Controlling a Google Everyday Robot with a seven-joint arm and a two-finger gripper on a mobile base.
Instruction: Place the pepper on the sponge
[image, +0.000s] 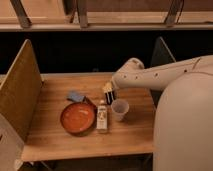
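The sponge (76, 96) is a small blue-grey pad lying flat on the wooden table (55, 140), just behind the orange plate (78, 118). A small dark red piece, the pepper (90, 103), lies on the table at the plate's upper right rim, right of the sponge. My gripper (109, 93) hangs at the end of the white arm (155, 75), pointing down over the table. It is right of the pepper and sponge and behind a bottle. Nothing can be seen in it.
A small light bottle (102, 117) stands right of the plate, with a white cup (120, 109) beside it. Tan divider panels (20, 90) wall the table's left side, and a darker panel (162, 50) stands at the back right. My white body (185, 125) fills the right foreground.
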